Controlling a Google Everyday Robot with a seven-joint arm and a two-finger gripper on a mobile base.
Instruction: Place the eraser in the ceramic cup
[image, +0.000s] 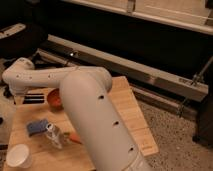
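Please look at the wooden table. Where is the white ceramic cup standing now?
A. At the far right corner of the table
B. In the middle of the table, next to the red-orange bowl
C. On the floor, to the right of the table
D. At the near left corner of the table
D: the ceramic cup stands at the table's near left corner, nearer than the blue pad; the arm reaches left, its hand at the table's far left edge.

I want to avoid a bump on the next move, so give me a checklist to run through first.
1. Ceramic cup upright at the table's front-left corner: ok.
2. Gripper at the far left edge, shut: ok.
3. Eraser in the gripper: cannot tell.
4. Way to the cup clear: not ok, glass bottle and blue pad stand close by.
5. Red-orange bowl clear of the cup: ok.
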